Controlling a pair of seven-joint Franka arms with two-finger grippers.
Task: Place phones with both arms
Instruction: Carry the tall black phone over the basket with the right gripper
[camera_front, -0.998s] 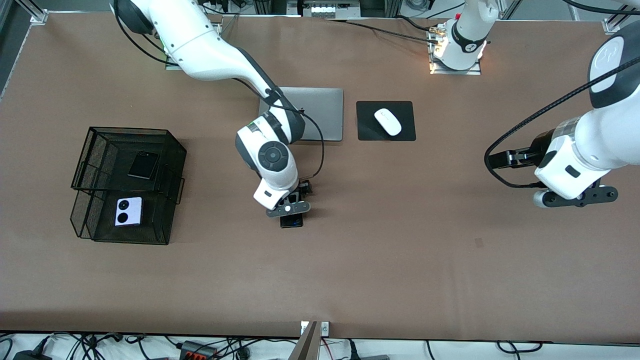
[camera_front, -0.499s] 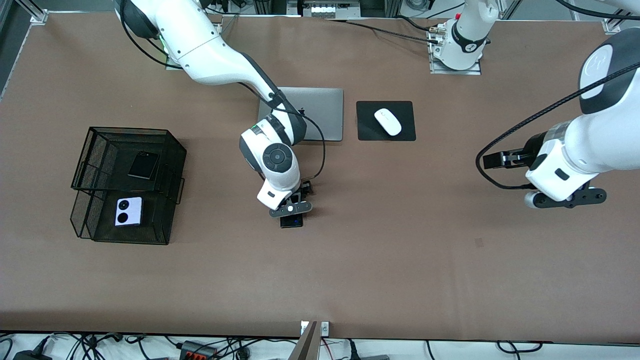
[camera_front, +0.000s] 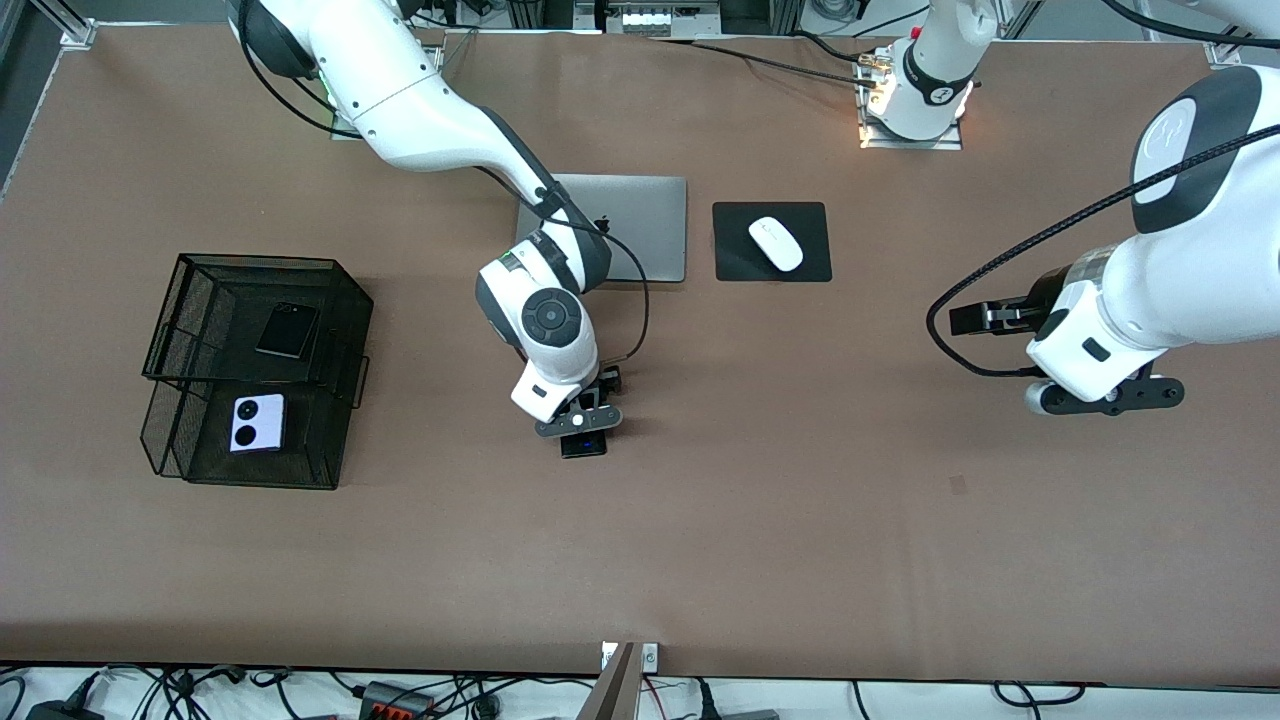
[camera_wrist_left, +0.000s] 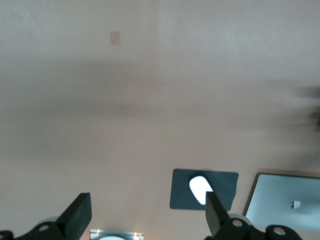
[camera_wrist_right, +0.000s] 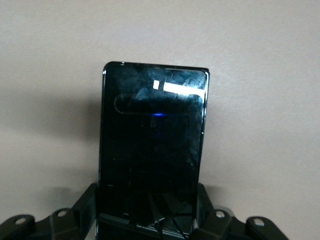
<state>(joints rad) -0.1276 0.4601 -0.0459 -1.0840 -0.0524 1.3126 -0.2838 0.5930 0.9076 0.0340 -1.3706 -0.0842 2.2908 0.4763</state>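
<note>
The lilac folding phone (camera_front: 257, 422) is lying nearest the front camera, in the lower, nearer compartment of the black wire-mesh basket (camera_front: 345, 420) toward the right arm's end of the tabletop (camera_front: 700, 540), its two round black lenses facing up. Just farther back, in the basket's raised compartment, the small black folded phone (camera_front: 287, 330) is resting at a slight tilt.

Near the middle of the tabletop, the right claw (camera_front: 583, 432) is pointing straight down and is closing tightly on the long slim black phone (camera_front: 583, 445), of which only the nearer end is showing below the claw in the front view. In the right wrist view this phone (camera_wrist_right: 152, 150) is filling the centre of the frame with its glossy dark face showing, and the claw's black fingers (camera_wrist_right: 85, 202) are pressing against both of its long edges. Whether the phone is touching the tabletop or hanging just above it, I cannot tell.

The left claw (camera_front: 1105, 395) is hovering over bare tabletop toward the left arm's end, and it is waiting there with nothing in it; in the left wrist view its fingertips (camera_wrist_left: 80, 215) are standing wide apart.

Farthest from the front camera, the closed silver laptop (camera_front: 645, 225) is lying beside the black mouse pad (camera_front: 735, 255), which is carrying the white mouse (camera_front: 776, 243).
</note>
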